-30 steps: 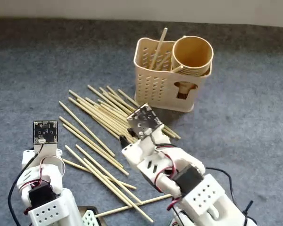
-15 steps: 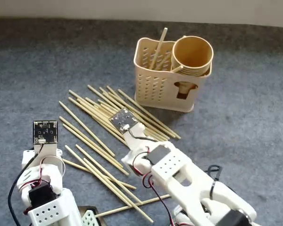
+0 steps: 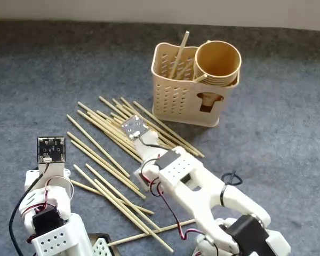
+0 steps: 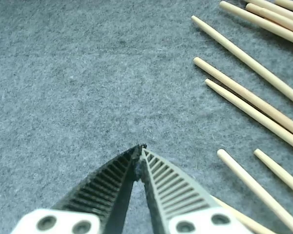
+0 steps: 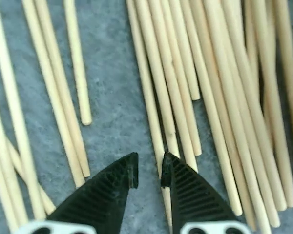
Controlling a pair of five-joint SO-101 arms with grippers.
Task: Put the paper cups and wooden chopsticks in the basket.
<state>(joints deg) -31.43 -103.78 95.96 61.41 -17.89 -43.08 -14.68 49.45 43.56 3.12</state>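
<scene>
Many wooden chopsticks [image 3: 113, 140] lie spread on the grey carpet in front of the cream basket [image 3: 177, 97]. Stacked paper cups [image 3: 217, 63] stand in the basket's right compartment, and a few chopsticks [image 3: 178, 52] lean in its left one. My right arm [image 3: 173, 173] stretches over the pile. My right gripper [image 5: 149, 170] hovers low over the chopsticks [image 5: 185, 92], open by a narrow gap, with one stick running under that gap. My left gripper [image 4: 139, 150] is shut and empty over bare carpet, beside a few chopsticks [image 4: 244, 92]. The left arm [image 3: 50, 160] sits at the near left.
The grey carpet [image 3: 272, 133] to the right of the basket is open floor. More chopsticks [image 3: 122, 202] lie between the two arm bases near the front edge. The far left carpet [image 3: 37, 80] holds nothing.
My right arm has come down, its wrist now lower over the chopstick pile. The left arm has kept still.
</scene>
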